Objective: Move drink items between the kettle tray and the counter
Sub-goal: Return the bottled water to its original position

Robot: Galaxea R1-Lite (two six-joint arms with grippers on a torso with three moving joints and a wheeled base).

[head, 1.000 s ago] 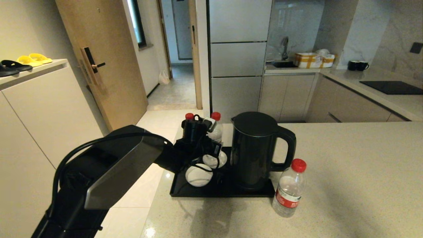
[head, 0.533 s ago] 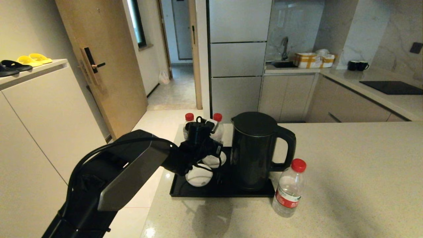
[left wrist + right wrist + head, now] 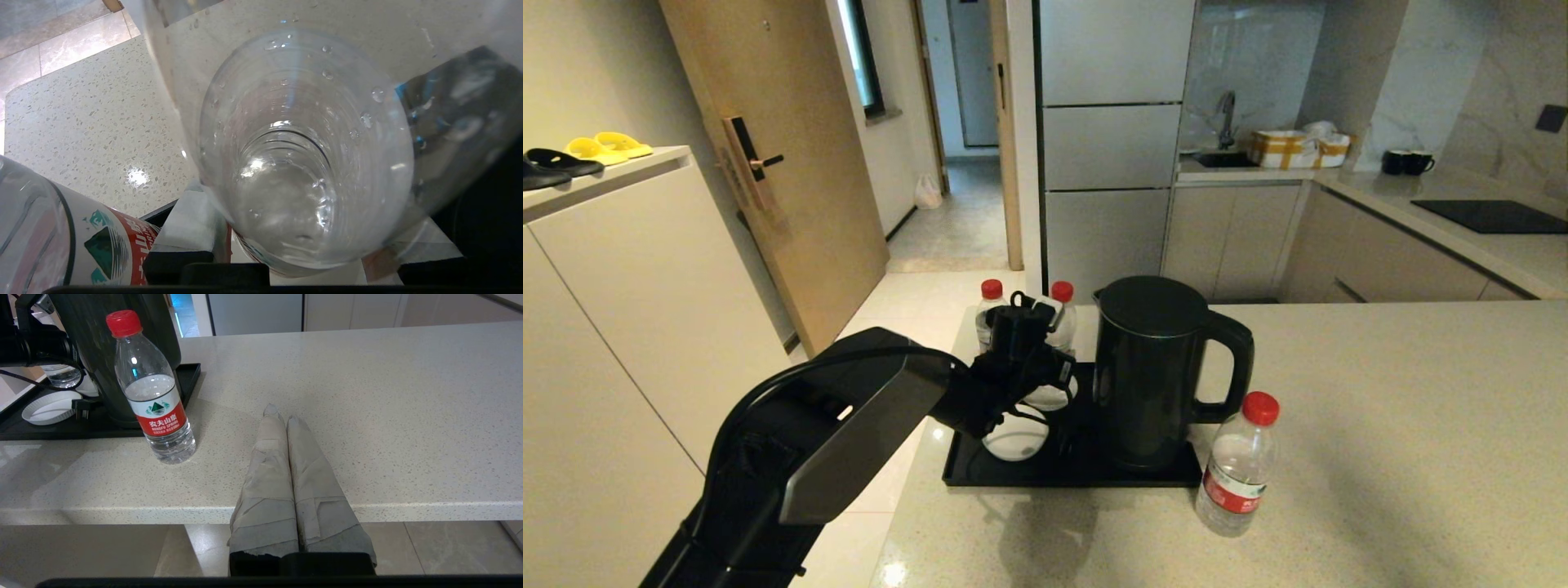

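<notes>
Right gripper (image 3: pixel 282 413): parked low over the near edge of the counter (image 3: pixel 1380 449), its taped claw pressed together, holding nothing.
Front water bottle (image 3: pixel 1237 474): upright on the counter, just beside the near right corner of the kettle tray (image 3: pixel 980 478).
Kettle tray: near the counter's left edge, carrying the black kettle (image 3: pixel 1152 367) on its right half and two white round dishes (image 3: pixel 1013 441) on its left half.
Left gripper (image 3: pixel 1025 322): above the tray's far edge; whether its claw is apart or clamped cannot be told.
Right back bottle (image 3: pixel 1062 322): over the tray, between the left gripper's fingers, filling the left wrist view.
Left back bottle (image 3: pixel 991 304): just beside it, towards the counter's far left corner.
Step in hand: setting the right back bottle down on the tray, about to let go.
Doing it well: have the base flat and steady before opening the claw. Draw the claw straight back before travelling, so that the neighbouring bottle, the kettle and the dishes are not knocked.
Risk: both back bottles are near the counter's edge, so a nudge could send one to the floor.
</notes>
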